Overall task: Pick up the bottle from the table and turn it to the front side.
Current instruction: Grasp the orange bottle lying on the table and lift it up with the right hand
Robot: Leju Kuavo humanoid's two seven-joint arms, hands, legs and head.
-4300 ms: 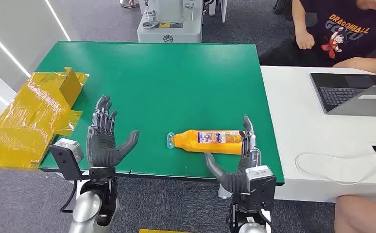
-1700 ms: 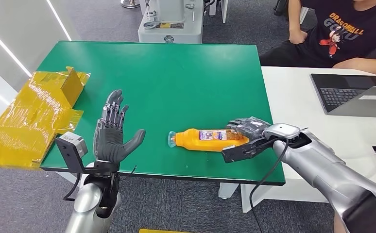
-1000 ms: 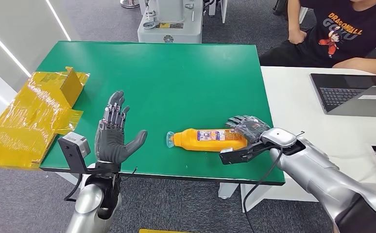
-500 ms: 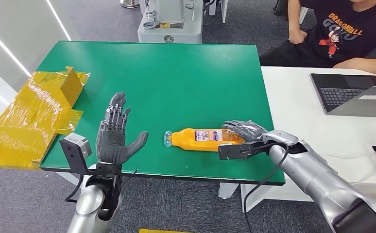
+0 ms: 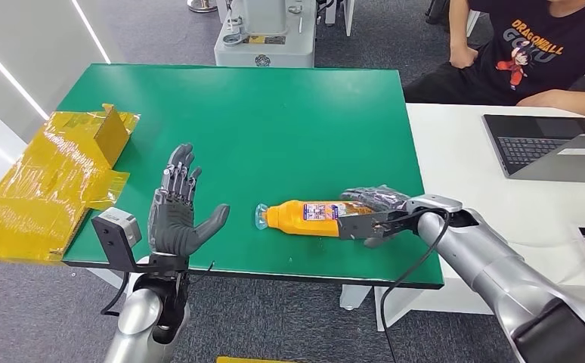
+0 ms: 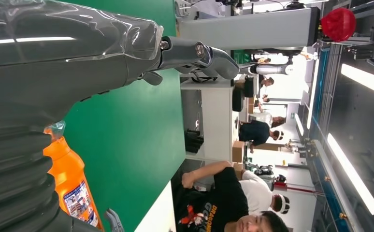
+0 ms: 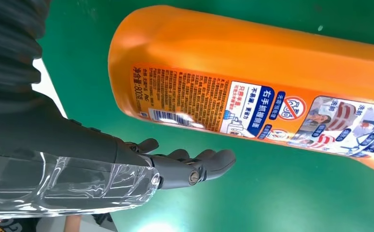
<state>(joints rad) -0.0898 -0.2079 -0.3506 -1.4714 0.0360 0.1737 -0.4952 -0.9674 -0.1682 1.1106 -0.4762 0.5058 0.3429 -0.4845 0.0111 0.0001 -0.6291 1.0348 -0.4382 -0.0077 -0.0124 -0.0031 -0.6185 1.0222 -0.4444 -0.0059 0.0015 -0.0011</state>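
1. The bottle (image 5: 310,218) lies on its side on the table (image 5: 274,128), cap end pointing away from the right hand (image 5: 374,214) and toward the left hand (image 5: 174,214). Its base sits at the right hand's fingers.

2. In the right wrist view the bottle (image 7: 272,92) shows a label of dense print and a barcode, which reads as the back face, so I judge the turn not yet done.

3. The right hand reaches in at the base end, fingers along the far side of the bottle. The wrist view shows the fingers (image 7: 194,169) apart from the orange body, with green between them. The fingers are not clamped on the bottle; it looks more like cupping than a firm hold.

4. The left hand stands upright, fingers spread and holding nothing, well apart from the cap, palm facing it.

5. Risks from here:
   - The round, smooth body could roll away from the fingers if the thumb does not close on the near side.
   - A grip so far toward the base leaves the long cap end unsupported, so it could tip or slip on lifting.
   - The bottle lies near the table edge at the robot's side; a nudge could send it off.
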